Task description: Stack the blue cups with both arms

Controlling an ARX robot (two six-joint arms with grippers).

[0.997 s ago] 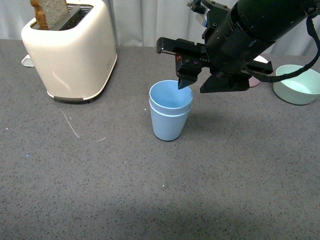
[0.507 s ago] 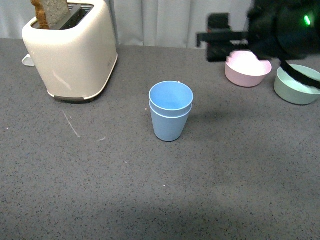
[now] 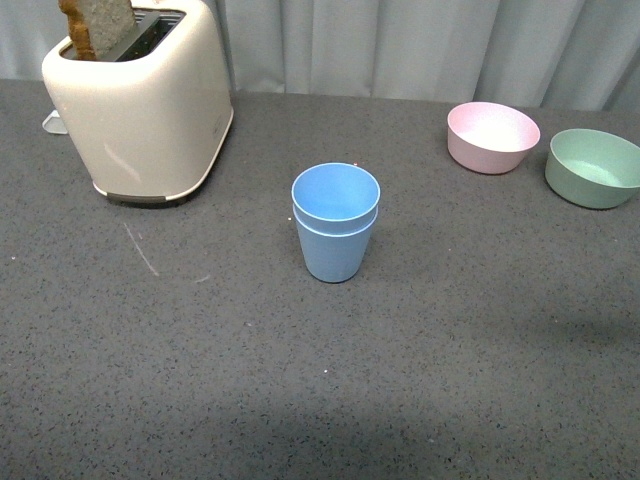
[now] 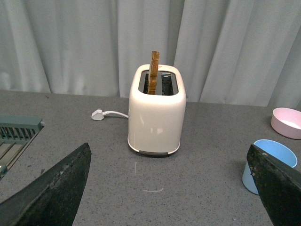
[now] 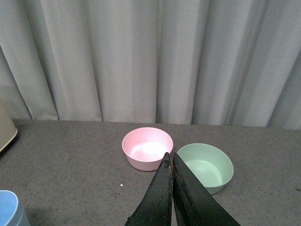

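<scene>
The two blue cups [image 3: 335, 220] stand nested one inside the other, upright, in the middle of the grey table. The stack also shows in the left wrist view [image 4: 269, 165] and as a sliver in the right wrist view [image 5: 10, 211]. Neither arm is in the front view. My left gripper [image 4: 171, 188] is open and empty, its fingers wide apart, well back from the cups. My right gripper [image 5: 170, 162] is shut and empty, raised, pointing toward the two bowls.
A cream toaster [image 3: 140, 100] with a slice of bread stands at the back left, its plug on the table [image 4: 98, 114]. A pink bowl [image 3: 492, 136] and a green bowl [image 3: 594, 167] sit at the back right. A grey rack [image 4: 16, 134] is at the far left.
My right arm, which was just over the stacked cups, has pulled away to the right and left the front view. The cup stack shifted very slightly left.
</scene>
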